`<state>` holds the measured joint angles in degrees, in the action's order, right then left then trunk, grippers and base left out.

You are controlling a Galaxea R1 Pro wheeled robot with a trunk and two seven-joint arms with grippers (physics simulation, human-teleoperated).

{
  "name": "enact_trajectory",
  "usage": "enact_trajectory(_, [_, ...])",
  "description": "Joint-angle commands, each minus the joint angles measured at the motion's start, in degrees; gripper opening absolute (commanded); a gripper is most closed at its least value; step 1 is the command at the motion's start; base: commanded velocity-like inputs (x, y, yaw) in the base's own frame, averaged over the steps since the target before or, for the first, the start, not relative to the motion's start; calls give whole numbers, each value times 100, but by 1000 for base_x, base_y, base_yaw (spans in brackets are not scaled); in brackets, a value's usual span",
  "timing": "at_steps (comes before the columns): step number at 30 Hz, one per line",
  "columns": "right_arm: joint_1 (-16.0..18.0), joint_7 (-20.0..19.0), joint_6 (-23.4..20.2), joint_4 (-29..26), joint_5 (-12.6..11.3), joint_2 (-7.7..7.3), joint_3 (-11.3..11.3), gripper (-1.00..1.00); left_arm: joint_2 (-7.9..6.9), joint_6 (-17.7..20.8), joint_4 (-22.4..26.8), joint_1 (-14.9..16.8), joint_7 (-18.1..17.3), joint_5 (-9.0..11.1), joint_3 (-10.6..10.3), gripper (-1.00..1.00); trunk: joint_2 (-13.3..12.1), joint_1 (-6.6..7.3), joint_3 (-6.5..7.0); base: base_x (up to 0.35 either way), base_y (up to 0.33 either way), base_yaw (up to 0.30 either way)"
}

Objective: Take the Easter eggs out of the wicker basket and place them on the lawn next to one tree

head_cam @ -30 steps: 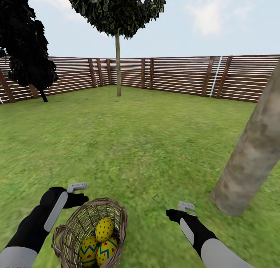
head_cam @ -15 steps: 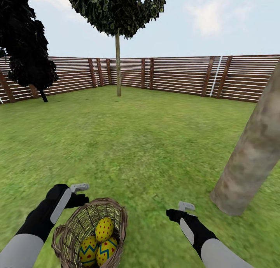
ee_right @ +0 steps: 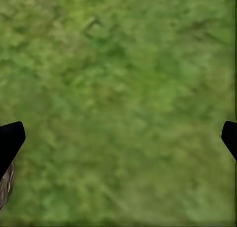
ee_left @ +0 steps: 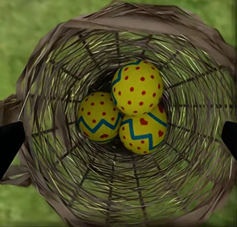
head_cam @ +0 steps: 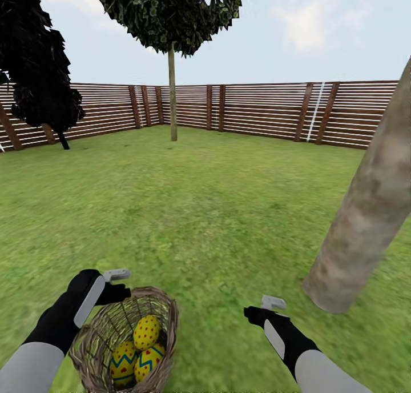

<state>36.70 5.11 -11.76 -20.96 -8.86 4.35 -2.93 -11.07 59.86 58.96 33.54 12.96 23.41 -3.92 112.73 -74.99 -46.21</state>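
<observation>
The wicker basket (head_cam: 123,347) stands on the lawn (head_cam: 205,210) right in front of me, with the three Easter eggs in it. One red-dotted egg (ee_left: 137,87) rests on top of two zigzag-striped eggs (ee_left: 100,115) (ee_left: 143,133). My left gripper (head_cam: 119,294) hovers over the middle of the basket, open, its dark fingertips (ee_left: 10,143) spread wide above the basket mouth (ee_left: 123,26). My right gripper (head_cam: 254,315) hangs open over bare grass (ee_right: 118,103) to the right of the basket. The thick pale tree trunk (head_cam: 365,221) rises at the right, about an arm's length beyond the right gripper.
A brown slatted fence (head_cam: 257,110) closes the garden at the back. A thin-trunked tree (head_cam: 172,96) stands far ahead and a dark bushy tree (head_cam: 40,67) at the far left. Open grass lies between the basket and the thick trunk.
The left arm has moved a little. The whole picture has since shifted slightly, so the camera moved. The eggs lie as before and the right arm is unchanged.
</observation>
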Motion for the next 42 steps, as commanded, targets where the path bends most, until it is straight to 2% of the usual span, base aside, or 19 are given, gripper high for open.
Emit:
enact_trajectory(1, [2, 16, -28, -13, -37, 5, -24, 100, -7, 14, 17, 3, 58, 60, -19, 100, 3, 1, -6, -34, -45, 0])
enact_trajectory(40, [1, 16, -28, -13, -37, 5, -24, 100, -8, 14, 77, 4, 65, 62, -46, 100, 3, 1, -6, -41, -15, 0])
enact_trajectory(42, [1, 16, -28, -13, -35, 5, -24, 100, -9, 14, 96, 4, 66, 65, -76, 100, -78, 45, 30, -16, -1, 0])
